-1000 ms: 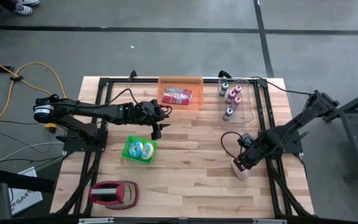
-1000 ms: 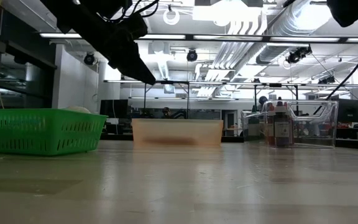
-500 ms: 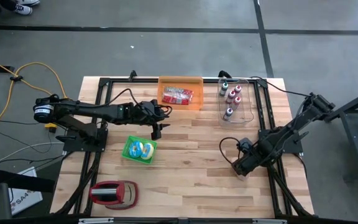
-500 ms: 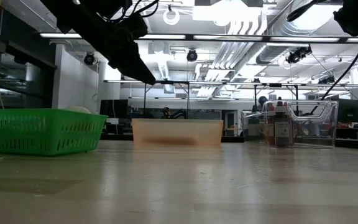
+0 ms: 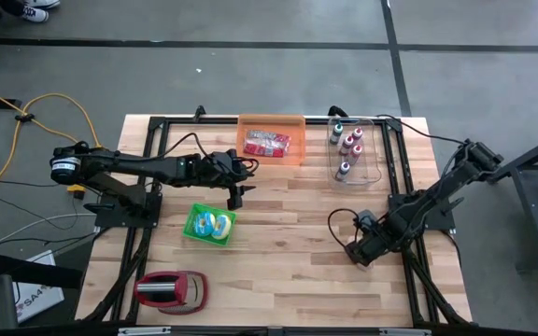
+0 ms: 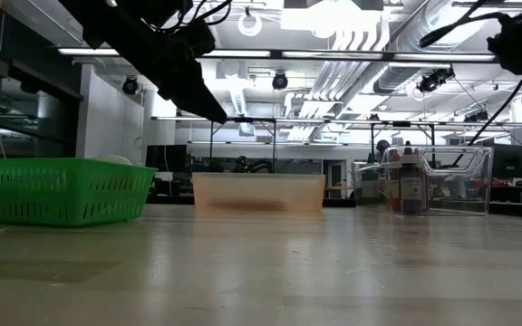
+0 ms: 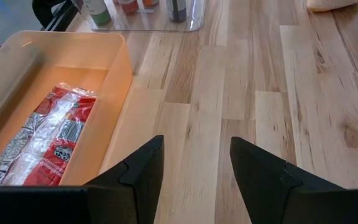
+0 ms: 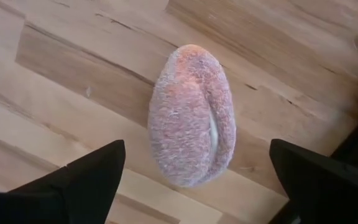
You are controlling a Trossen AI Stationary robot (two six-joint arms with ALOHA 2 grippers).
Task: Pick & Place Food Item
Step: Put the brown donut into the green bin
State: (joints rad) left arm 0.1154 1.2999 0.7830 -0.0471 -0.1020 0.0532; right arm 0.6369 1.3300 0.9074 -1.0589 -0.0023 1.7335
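Observation:
The food item (image 8: 192,115) is a pinkish-brown oval bun. It lies flat on the wooden table near the right frame rail, and its edge also shows in the left wrist view (image 7: 331,5). My right gripper (image 8: 194,180) hangs straight above it, pointing down, open. One finger stands on either side of the bun, and neither touches it. In the high view the right gripper (image 5: 361,250) hides the bun. My left gripper (image 5: 234,196) waits open and empty above the table, beside the orange bin (image 7: 48,130).
The orange bin (image 5: 271,140) holds red packets at the far middle. A clear bin of bottles (image 5: 353,149) stands at the far right. A green basket (image 5: 210,224) holds round items left of centre. A red appliance (image 5: 171,289) sits near left. A black frame rail (image 5: 404,224) runs beside the bun.
My right gripper has come down over the bun and shifted slightly toward the table's near edge. The bun showed beside the gripper in the high view a second ago and is now covered by it. The bun has not moved.

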